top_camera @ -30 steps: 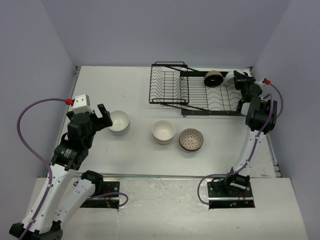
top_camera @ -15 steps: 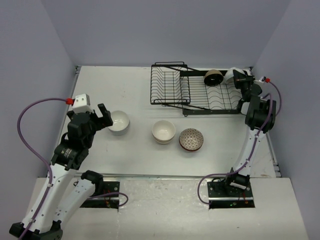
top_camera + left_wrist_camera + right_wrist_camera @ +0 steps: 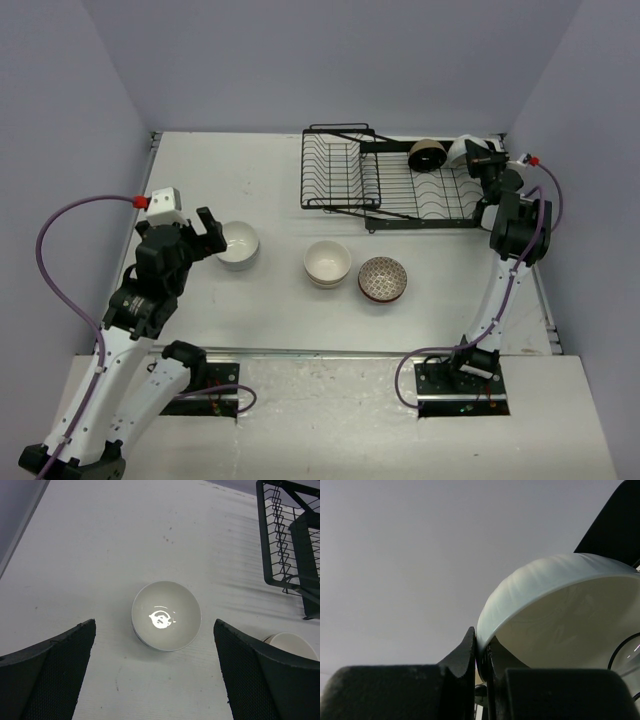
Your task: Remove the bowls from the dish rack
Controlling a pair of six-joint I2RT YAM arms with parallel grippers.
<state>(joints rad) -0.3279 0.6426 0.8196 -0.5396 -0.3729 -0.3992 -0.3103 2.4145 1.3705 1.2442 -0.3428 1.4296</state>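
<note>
- At the far right end of the rack (image 3: 385,185), on its flat wire tray, I see a tan bowl (image 3: 427,155) with a black inside, tipped on edge.
- Just right of it, my right hand (image 3: 480,155) is clenched on the rim of a white bowl (image 3: 555,610). I cannot tell whether that bowl touches the wires.
- On the bench (image 3: 250,180), in front of the rack, three bowls sit upright: pale bowl (image 3: 238,244), cream bowl (image 3: 327,263), red bowl (image 3: 384,279).
- My left hand (image 3: 157,680) is released, fingers spread wide, high above the bench, short of the pale bowl and not touching it.
</note>
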